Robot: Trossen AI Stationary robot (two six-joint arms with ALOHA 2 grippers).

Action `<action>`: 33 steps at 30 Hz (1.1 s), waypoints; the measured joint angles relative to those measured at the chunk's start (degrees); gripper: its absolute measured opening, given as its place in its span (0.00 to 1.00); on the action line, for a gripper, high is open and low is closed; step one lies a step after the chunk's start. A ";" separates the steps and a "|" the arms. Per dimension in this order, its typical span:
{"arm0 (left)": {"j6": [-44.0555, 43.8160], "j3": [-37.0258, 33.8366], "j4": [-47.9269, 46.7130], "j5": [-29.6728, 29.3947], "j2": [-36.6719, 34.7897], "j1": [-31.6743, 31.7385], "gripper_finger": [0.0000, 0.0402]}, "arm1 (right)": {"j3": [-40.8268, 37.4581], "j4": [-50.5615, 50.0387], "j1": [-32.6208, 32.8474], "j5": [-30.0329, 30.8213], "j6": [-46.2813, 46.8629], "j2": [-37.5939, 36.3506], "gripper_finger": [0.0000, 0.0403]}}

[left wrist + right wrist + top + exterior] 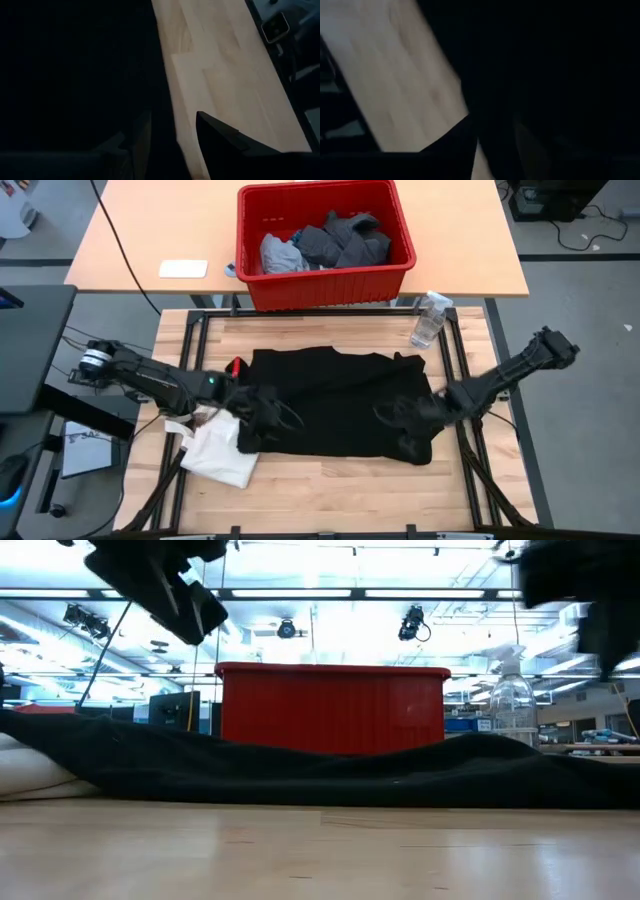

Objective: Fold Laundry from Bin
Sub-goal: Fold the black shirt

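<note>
Black cotton-like fabric makes up the item under work: 1 black T-shirt [335, 405] lies spread flat across the middle of the wooden surface [330, 490], its near hem towards the front edge. Judged from the low, draped profile in the low view, it is light, limp and non-fragile; it will sag and fold on itself when lifted and offers no rigid point. The best purchase is judged to be the hem corners or the side seams, pinched in both hands at once so the cloth stays taut.

The left hand [268, 412] moves well above the shirt's left edge, the right hand [408, 416] over its right lower corner. Both sets of fingers are partly open, neither pinching cloth.

Count:
- 1 bin [325, 242], red, on the far table, holding a heap of dark grey tops [345, 238] and 1 light grey piece [280, 254]; the number of tops cannot be separated.
- 1 white cloth item [222, 452], just beside the shirt's left lower corner.
- 1 clear spray bottle [430, 318] at the far right.
</note>
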 joint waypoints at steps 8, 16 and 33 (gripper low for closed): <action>-4.32 -0.02 2.41 -1.05 13.66 -2.08 0.40 | -9.26 5.51 16.90 5.81 22.41 0.02 0.25; -14.14 0.02 -1.13 -0.75 22.48 -2.39 0.40 | -20.77 18.75 23.89 3.62 32.66 0.02 0.24; -31.04 7.83 -7.48 0.33 18.40 -5.69 0.40 | -16.09 35.53 28.98 -4.99 30.02 -1.76 0.24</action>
